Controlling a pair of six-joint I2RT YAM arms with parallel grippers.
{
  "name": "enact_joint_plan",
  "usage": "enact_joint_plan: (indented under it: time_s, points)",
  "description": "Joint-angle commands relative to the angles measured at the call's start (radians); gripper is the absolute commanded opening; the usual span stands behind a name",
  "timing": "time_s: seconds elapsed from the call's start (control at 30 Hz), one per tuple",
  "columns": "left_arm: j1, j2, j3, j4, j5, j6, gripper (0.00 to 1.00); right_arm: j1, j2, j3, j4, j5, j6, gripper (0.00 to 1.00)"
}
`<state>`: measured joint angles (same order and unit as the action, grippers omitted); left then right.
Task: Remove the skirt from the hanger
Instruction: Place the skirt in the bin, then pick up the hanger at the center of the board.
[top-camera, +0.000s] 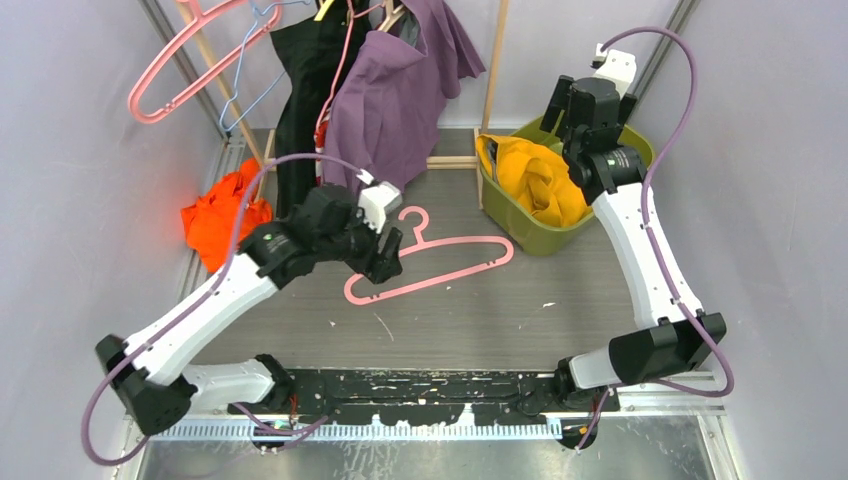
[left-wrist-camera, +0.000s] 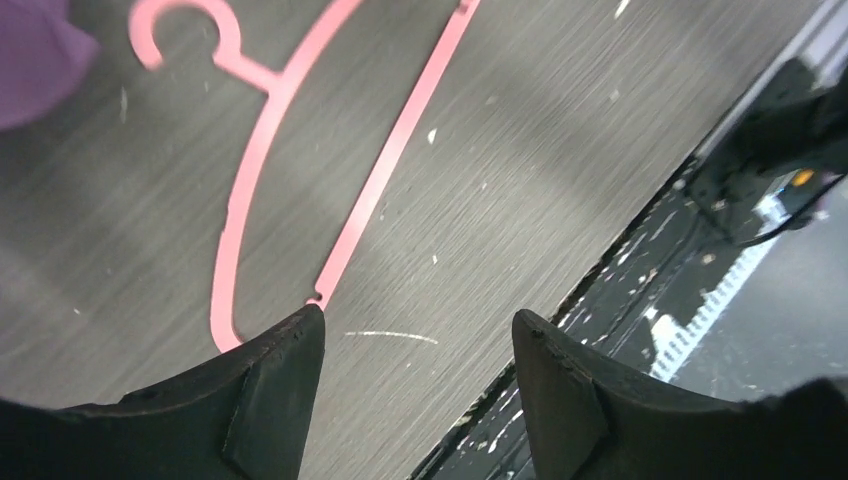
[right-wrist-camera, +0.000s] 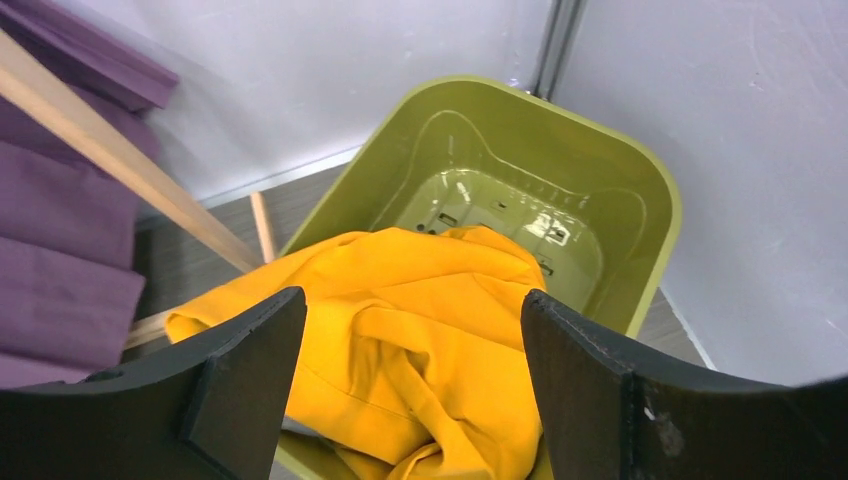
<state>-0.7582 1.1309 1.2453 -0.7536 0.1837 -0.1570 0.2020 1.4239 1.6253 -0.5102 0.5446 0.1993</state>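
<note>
The left gripper (top-camera: 385, 258) (left-wrist-camera: 415, 340) is held well above the table (top-camera: 560, 300), left of centre in the top view. Its jaws are partly open and nothing is held between them. In the left wrist view one end of the pink hanger (top-camera: 450, 243) (left-wrist-camera: 395, 152) is seen just beyond the left finger (left-wrist-camera: 270, 400); they do not touch. The hanger is laid flat on the table at centre frame, and it is bare.

The right gripper (top-camera: 558, 103) (right-wrist-camera: 412, 320) is held above the green bin (top-camera: 520, 240) (right-wrist-camera: 620, 230) at the upper right. Its jaws are wide apart and nothing is gripped. A yellow garment (top-camera: 535, 180) (right-wrist-camera: 420, 300) is heaped in the near half of the bin, with an edge draped over the rim.

A purple garment (top-camera: 390, 110) and a black one (top-camera: 305, 90) are hung on the rack at top centre, and an orange cloth (top-camera: 215, 215) is piled at the left.
</note>
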Motion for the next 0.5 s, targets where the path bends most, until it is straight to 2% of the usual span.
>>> enact_joint_plan:
  time_s: [0.0,0.23,0.47]
  points:
    - [-0.004,0.082,-0.031,0.039,-0.023,0.016,0.68,0.011,-0.049,0.031,-0.006,-0.07,0.046,0.83]
    - [0.0,0.269,0.013,0.013,-0.029,0.13,0.69,0.025,-0.075,-0.001,-0.008,-0.108,0.068,0.83]
    - [0.009,0.408,-0.014,0.07,-0.168,0.187,0.68,0.03,-0.099,-0.006,-0.007,-0.143,0.068,0.82]
